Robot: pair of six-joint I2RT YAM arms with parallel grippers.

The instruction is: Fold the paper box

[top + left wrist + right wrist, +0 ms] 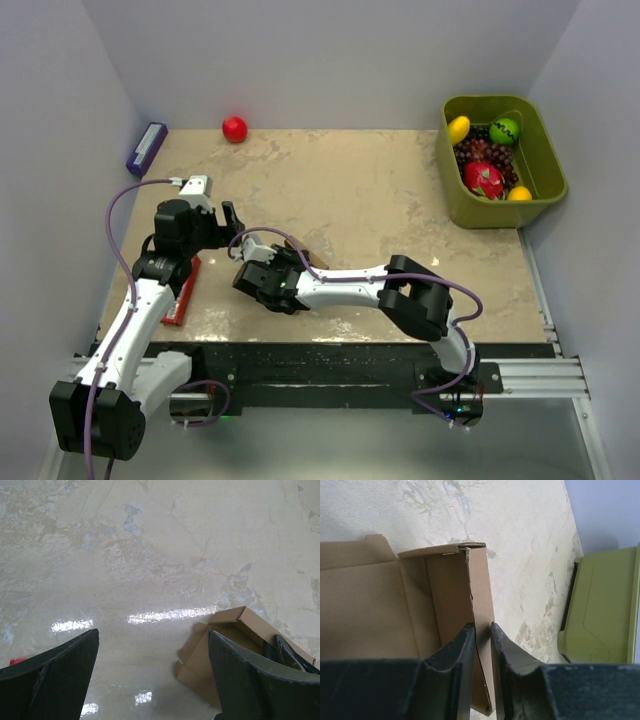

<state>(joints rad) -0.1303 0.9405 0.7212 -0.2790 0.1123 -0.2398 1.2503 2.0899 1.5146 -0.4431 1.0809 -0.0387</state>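
While pinching the paper box by its upright side wall in the nearly closed right gripper, box lying on the table at three o'clock of the wide-open, empty left gripper, squeeze lightly and hinge along the crease.

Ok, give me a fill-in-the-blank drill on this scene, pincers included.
1. The right pincer pinches one raised wall of the paper box, which is plain ____ cardboard.
2. The left pincer hangs over the table with its jaws ____.
3. The fruit lies in a bin coloured ____.
4. The ball by the far wall is ____.
Missing words: brown; open; green; red.
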